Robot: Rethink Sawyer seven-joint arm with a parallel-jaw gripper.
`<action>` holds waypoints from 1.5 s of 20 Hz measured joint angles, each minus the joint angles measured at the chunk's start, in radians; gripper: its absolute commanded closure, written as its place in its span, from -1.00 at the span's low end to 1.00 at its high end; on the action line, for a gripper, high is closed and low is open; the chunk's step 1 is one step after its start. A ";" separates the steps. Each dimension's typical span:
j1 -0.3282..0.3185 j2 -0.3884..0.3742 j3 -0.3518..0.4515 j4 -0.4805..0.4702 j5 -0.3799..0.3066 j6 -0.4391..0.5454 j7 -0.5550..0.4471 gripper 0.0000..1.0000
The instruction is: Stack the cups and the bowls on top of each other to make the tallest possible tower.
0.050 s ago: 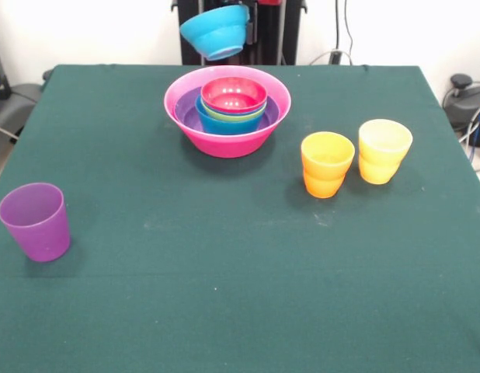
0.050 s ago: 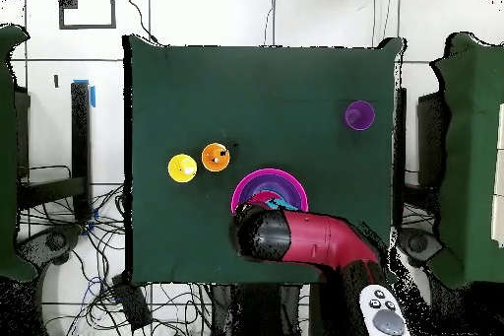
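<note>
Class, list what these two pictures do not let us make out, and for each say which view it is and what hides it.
- Gripper, front view: cut off by the top edge behind the raised cyan bowl; its grip cannot be seen.
- Nested bowls in the hot-pink bowl, overhead view: mostly covered by the arm.
- Lower nested bowls, front view: only rims and the blue one's outer side show under the red-pink bowl.

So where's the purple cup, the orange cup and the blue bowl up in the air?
purple cup [image 1: 36, 221], front view, its side wall.
orange cup [image 1: 326, 167], front view, its side wall.
blue bowl [image 1: 215, 33], front view, its outer side.
</note>
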 measured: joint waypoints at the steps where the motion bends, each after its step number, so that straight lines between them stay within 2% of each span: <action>1: 0.001 0.000 -0.001 0.000 0.001 -0.004 0.001 1.00; 8: 0.005 0.013 -0.008 0.001 0.007 -0.034 0.003 1.00; 20: -0.002 0.097 -0.016 0.003 0.007 -0.129 0.003 1.00; 30: -0.019 0.088 -0.021 0.037 0.007 -0.140 0.003 1.00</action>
